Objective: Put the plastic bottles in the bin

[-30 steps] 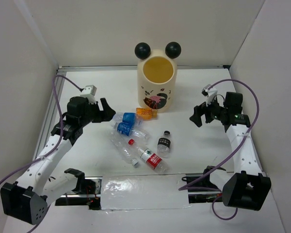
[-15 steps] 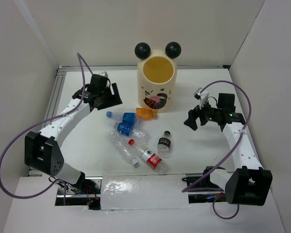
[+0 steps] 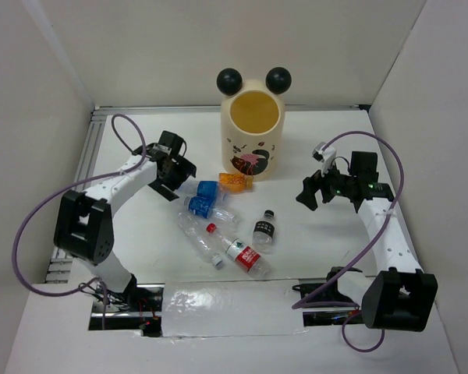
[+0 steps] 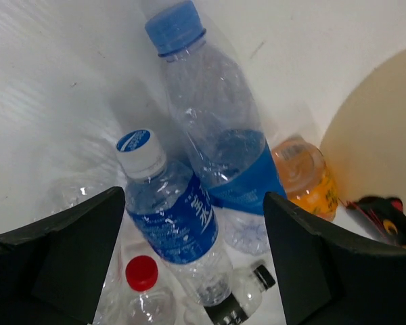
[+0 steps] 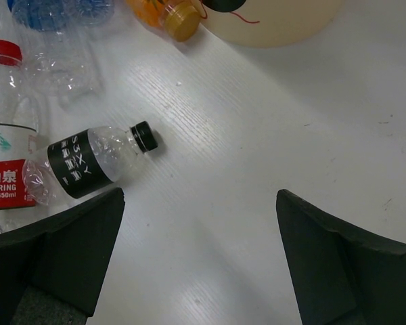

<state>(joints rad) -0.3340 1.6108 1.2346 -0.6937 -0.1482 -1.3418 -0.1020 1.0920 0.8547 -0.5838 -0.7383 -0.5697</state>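
The cream bin [image 3: 254, 140] with two black ball ears stands at the back middle; its wall also shows in the left wrist view [image 4: 382, 135] and the right wrist view [image 5: 284, 20]. Several plastic bottles lie in front of it: two blue-labelled ones [image 4: 227, 142] [image 4: 172, 220], an orange one [image 3: 235, 181] [image 4: 304, 176], a black-labelled one [image 3: 264, 230] [image 5: 95, 161], a red-labelled one [image 3: 246, 255] and an unlabelled one [image 3: 199, 238]. My left gripper [image 3: 175, 173] is open just left of the blue-labelled bottles [image 4: 193, 271]. My right gripper [image 3: 308, 191] is open and empty, right of the black-labelled bottle [image 5: 199, 250].
White walls enclose the table on three sides. A metal rail [image 3: 82, 167] runs along the left edge. A strip of clear film [image 3: 226, 308] lies at the near edge between the arm bases. Purple cables loop off both arms.
My left arm swung from the left side up toward the back, then came down to the blue-labelled bottles. My right gripper shifted slightly left. The bottles have not moved.
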